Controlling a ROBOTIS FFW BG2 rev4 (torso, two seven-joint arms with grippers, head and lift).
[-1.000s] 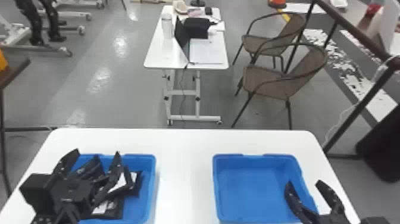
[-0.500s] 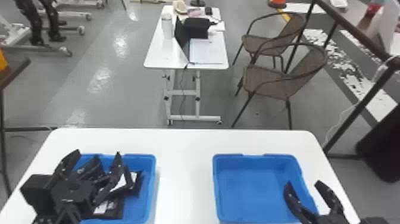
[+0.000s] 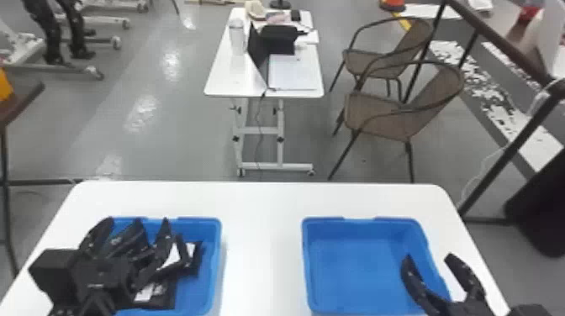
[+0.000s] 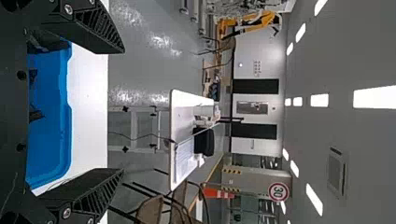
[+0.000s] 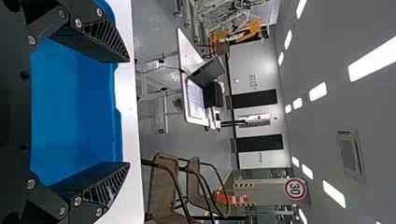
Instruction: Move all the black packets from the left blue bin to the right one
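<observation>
My left gripper (image 3: 134,229) stands open over the left blue bin (image 3: 215,260), above black packets (image 3: 194,265), some with white labels. Its body hides part of the pile. In the left wrist view the left gripper (image 4: 123,111) has its fingers wide apart, nothing between them, with the left bin (image 4: 49,98) and dark packet edges (image 4: 34,114) behind. At the right edge of the right blue bin (image 3: 357,269), my right gripper (image 3: 429,258) is parked, open. The right wrist view has this gripper (image 5: 129,112) spread apart; the right bin (image 5: 74,107) holds no packets.
Both bins stand on a white table (image 3: 260,252), with a strip of tabletop between them. Beyond it are a smaller white desk (image 3: 223,80) with a laptop (image 3: 257,50) and two brown chairs (image 3: 378,113).
The left gripper has dipped very slightly over the left bin, still open. The right gripper has kept its place.
</observation>
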